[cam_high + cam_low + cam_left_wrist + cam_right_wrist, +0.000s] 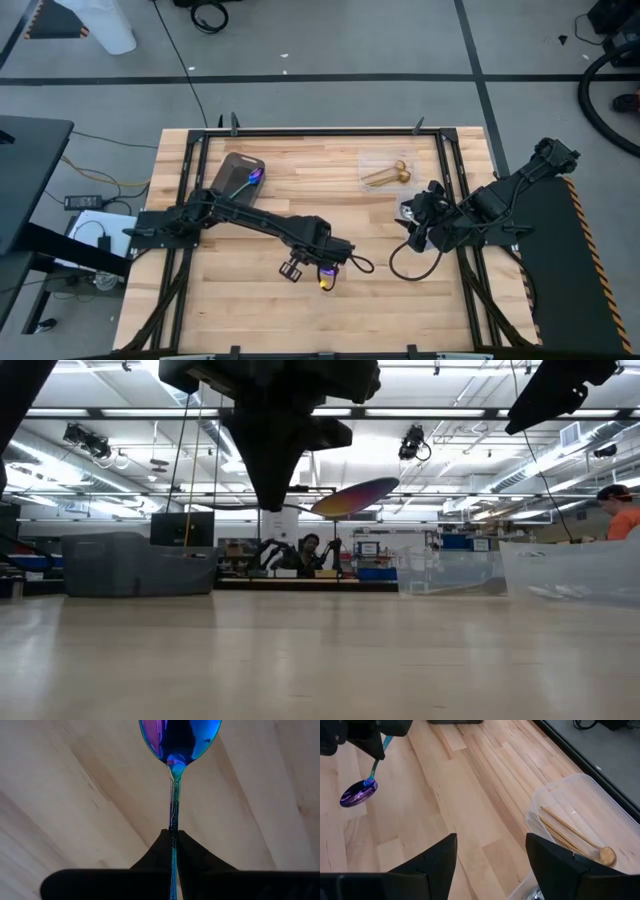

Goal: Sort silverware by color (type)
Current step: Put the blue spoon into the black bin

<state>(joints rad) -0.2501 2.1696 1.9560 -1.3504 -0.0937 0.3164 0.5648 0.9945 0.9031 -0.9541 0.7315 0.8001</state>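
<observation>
My left gripper (325, 268) hangs over the middle of the table, nearer its front edge, shut on an iridescent purple-blue spoon (178, 740). The low view shows the spoon's bowl (355, 498) well above the tabletop. Another iridescent spoon (250, 180) lies on the dark grey tray (232, 165) at the far left. Gold spoons (385, 177) lie in a clear container (372, 160) toward the back of the table, just right of centre. My right gripper (492, 865) waits open at the table's right side, with nothing between its fingers. My left gripper pinches the spoon's slim teal handle (173, 825) between its two fingers, about midway along it; a short length of handle (387, 740) sticks out past the fingers. The fingers point down. The spoon is lifted clear and roughly level, its bowl (359, 794) out to the side.
The clear container (580, 800) with the gold spoons lies just ahead of my right gripper. The low view shows further clear container walls (570, 570) on the table's right side. Bare wood (250, 300) lies around the held spoon. A black frame rail (300, 133) runs along the table's far edge.
</observation>
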